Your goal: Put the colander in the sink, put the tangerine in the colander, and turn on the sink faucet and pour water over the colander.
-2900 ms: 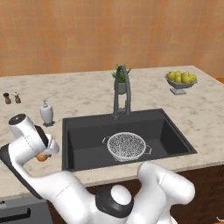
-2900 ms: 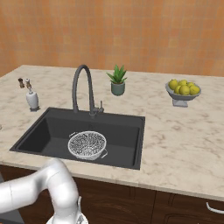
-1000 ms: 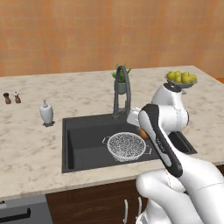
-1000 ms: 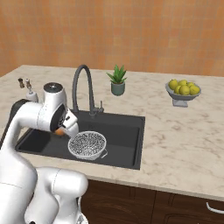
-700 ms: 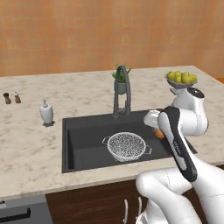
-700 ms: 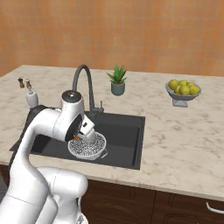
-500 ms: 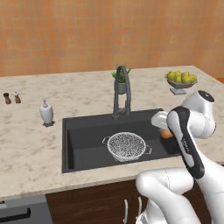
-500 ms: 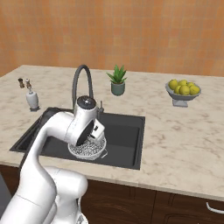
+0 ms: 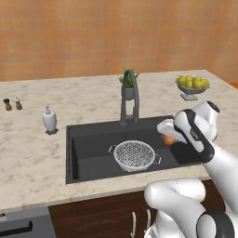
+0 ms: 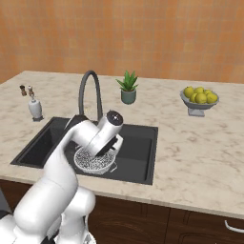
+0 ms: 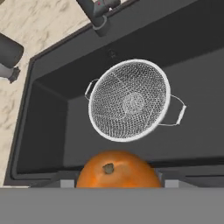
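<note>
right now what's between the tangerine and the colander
Nothing: in the hand view only bare sink floor separates the held tangerine from the empty colander.

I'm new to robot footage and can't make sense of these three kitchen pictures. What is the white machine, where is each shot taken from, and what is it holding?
The white machine is a robot arm on a base, in a rendered kitchen. Two pictures come from cameras on that base, behind the arm to its left and right. The third comes from a camera on the hand, looking along the gripper.

The gripper holds the tangerine, an orange fruit, above the sink, a dark basin in a pale stone counter. The colander, a round mesh bowl, sits inside the sink with nothing in it yet. Behind it rises the arched sink faucet; no water shows. Around stand a soap bottle, a potted plant and a bowl of yellow-green fruit.
</note>
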Robot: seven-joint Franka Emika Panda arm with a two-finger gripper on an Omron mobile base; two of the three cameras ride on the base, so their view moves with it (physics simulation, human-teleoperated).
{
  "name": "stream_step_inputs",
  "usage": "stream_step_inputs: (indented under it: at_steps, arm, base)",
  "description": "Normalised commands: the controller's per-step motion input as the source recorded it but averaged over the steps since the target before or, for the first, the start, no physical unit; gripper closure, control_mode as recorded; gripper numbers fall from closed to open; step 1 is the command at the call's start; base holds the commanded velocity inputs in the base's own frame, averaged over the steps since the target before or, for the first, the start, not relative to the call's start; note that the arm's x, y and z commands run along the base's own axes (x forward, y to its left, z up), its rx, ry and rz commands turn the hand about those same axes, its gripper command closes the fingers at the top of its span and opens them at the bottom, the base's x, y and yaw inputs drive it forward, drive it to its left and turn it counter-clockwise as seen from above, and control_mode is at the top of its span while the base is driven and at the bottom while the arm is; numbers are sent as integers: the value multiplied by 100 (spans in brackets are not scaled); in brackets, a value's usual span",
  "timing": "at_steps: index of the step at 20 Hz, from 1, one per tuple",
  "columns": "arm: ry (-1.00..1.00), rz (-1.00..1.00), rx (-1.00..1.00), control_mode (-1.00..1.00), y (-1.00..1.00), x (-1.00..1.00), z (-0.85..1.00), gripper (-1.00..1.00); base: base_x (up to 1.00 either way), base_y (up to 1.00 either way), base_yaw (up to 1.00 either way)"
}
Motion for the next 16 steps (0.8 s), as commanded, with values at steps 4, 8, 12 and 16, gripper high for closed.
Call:
stream_step_inputs:
  at_steps: [4,8,12,16]
  arm:
    - [0,18,0,-100,11,43,-36,100]
    - [0,21,0,-100,11,16,-37,100]
    - [-3,24,1,-100,11,0,-33,100]
    - [-7,22,0,-100,26,0,-34,100]
  base:
    - [0,0,0]
    - [0,0,0]
    - [0,0,0]
    - [0,0,0]
